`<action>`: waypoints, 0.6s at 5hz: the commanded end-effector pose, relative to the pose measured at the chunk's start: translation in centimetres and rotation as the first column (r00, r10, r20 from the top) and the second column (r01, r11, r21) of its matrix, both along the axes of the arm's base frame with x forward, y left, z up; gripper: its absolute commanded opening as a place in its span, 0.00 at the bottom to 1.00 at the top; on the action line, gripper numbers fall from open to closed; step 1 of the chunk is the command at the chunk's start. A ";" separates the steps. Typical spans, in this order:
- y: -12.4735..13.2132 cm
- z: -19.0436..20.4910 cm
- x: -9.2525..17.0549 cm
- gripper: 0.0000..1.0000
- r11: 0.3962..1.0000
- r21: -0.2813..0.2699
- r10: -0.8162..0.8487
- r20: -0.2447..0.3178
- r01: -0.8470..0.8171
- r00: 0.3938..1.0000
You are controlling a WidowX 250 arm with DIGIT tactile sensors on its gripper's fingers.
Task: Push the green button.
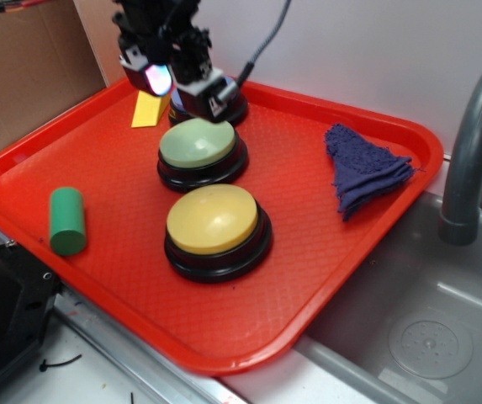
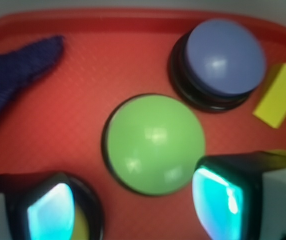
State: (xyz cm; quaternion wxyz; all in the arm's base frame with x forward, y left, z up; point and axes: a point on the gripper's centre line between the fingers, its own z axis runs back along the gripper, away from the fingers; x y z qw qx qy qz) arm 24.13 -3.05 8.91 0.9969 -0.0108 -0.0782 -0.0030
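On a red plastic tray [image 1: 123, 278], three domed buttons line up: yellow [image 1: 213, 220] nearest, pale green [image 1: 197, 143] central, blue-purple [image 2: 224, 57] rearmost beside a yellow block [image 1: 150, 109]; folded purple cloth [image 1: 365, 167] right, green cylinder [image 1: 67, 220] left.

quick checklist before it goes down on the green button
1. Target found: green button in the middle of the red tray: ok.
2. Gripper over the dome: it sits roughly above the green button: ok.
3. Dome top free of obstructions: ok.
4. Neighbours apart from the target: yellow button, yellow block, green cylinder, purple cloth: ok.
5. Fingers apart, still above the dome: ok.
6. Height above the dome: still clear of it: ok.
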 end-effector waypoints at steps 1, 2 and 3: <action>1.6 -2.6 1.4 1.00 1.000 0.026 0.014 -0.025 -0.014 1.000; 1.5 -3.0 1.3 1.00 1.000 0.011 0.012 -0.036 -0.011 0.999; 1.4 -1.6 0.9 1.00 1.000 0.021 0.013 -0.038 -0.012 0.999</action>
